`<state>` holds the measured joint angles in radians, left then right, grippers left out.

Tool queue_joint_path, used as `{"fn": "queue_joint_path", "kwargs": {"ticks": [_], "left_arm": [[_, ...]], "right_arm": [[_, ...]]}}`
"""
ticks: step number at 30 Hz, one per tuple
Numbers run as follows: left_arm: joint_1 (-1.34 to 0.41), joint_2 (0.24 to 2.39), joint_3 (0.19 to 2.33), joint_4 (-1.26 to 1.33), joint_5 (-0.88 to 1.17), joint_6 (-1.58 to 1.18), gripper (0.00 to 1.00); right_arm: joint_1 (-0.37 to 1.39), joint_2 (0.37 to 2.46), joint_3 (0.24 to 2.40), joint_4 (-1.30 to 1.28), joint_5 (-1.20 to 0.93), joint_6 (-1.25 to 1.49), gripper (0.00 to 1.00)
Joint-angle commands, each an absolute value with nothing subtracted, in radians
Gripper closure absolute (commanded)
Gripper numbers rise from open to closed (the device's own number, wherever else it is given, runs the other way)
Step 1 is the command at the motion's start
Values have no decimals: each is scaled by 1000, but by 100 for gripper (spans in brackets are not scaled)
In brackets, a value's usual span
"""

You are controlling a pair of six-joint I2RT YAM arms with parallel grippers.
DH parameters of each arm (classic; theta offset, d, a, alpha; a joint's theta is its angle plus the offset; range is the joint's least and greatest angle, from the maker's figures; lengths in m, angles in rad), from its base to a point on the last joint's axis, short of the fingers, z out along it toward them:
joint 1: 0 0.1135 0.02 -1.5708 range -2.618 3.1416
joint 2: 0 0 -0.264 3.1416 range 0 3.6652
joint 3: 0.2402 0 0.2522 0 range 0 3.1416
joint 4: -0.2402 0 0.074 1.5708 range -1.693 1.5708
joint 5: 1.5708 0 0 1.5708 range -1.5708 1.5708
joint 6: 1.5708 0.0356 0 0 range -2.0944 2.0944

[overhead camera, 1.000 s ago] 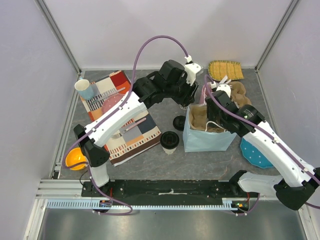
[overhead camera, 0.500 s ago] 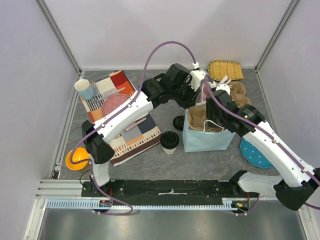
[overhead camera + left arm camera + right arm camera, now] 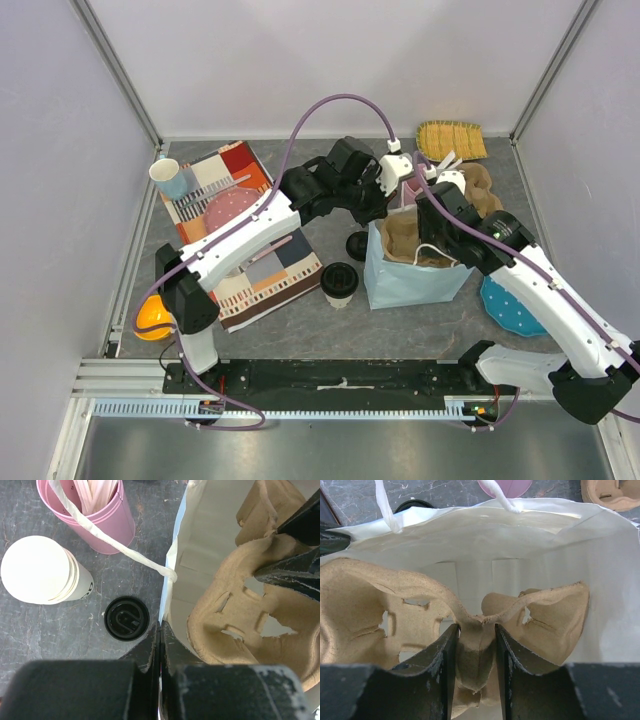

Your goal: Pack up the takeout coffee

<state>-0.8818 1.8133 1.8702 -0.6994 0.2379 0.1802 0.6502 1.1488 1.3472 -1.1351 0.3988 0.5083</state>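
Cardboard carrier point(image 3: 470, 630) pinched by right gripper point(image 3: 474, 645) inside bag point(image 3: 415, 280); left gripper point(image 3: 160, 640) clamped on its rim.

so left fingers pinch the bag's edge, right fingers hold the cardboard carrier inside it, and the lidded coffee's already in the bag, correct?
Not quite. The lidded coffee is not in the bag; the top external view shows it standing on the table just left of it. The rest holds: left fingers pinch the bag's edge, right fingers hold the cardboard carrier inside.
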Motion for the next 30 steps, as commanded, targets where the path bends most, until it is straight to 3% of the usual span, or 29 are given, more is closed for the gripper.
{"fn": "queue_joint_path", "kwargs": {"ticks": [1, 14, 30], "left_arm": [[-887, 1779, 1853, -658, 275, 273, 98], [-884, 1753, 1835, -657, 261, 319, 98], [-884, 1733, 1806, -653, 293, 376, 98]], "right_arm": [[646, 1149, 1358, -1184, 408, 482, 60], [638, 1184, 1305, -1195, 465, 457, 60], [603, 1123, 1408, -1196, 408, 456, 62]]}}
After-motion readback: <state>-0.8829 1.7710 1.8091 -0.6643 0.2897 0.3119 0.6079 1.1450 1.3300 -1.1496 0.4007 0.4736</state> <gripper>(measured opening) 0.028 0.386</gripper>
